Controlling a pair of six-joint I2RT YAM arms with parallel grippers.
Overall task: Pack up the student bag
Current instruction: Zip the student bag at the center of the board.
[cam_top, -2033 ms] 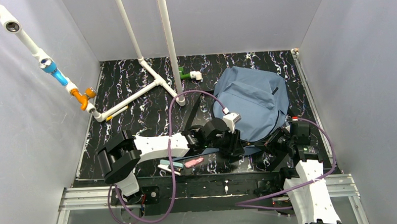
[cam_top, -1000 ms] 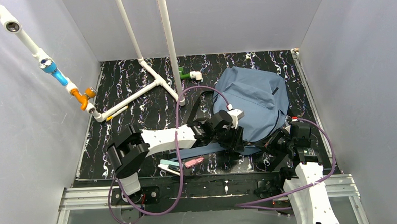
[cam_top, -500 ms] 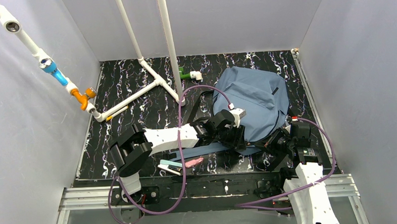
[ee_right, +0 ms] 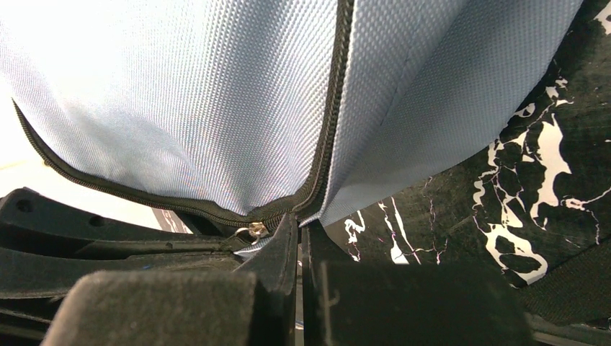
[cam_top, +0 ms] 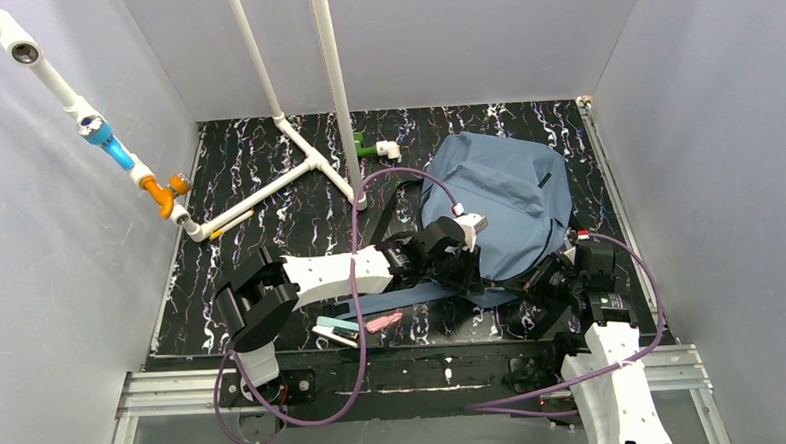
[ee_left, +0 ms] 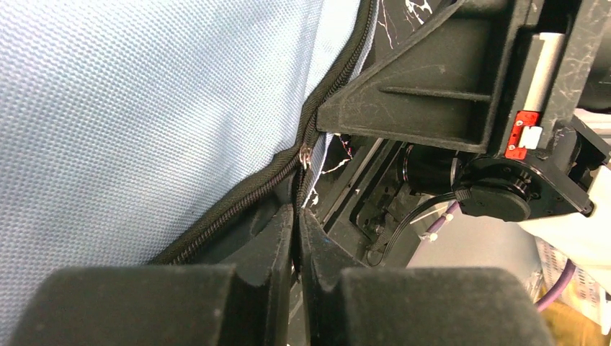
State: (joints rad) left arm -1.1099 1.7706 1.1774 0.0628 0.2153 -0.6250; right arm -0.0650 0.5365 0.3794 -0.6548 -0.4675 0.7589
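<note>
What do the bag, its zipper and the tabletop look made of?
Bag: woven fabric, likely synthetic, matte slate-blue; fine weave grain shows close up. Zipper: black teeth, probably plastic, shiny metal slider. Tabletop: hard black sheet, white marble-like veining, possibly printed laminate.

student bag (ee_right: 180,94), matt woven cloth, coarse-textured

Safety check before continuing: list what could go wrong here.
The left gripper pinches just the zip's pull cord and the right gripper just a thin edge of the student bag by its zip, so either may slip. They sit close together and could collide. The purple cable crossing the left arm may snag.
</note>
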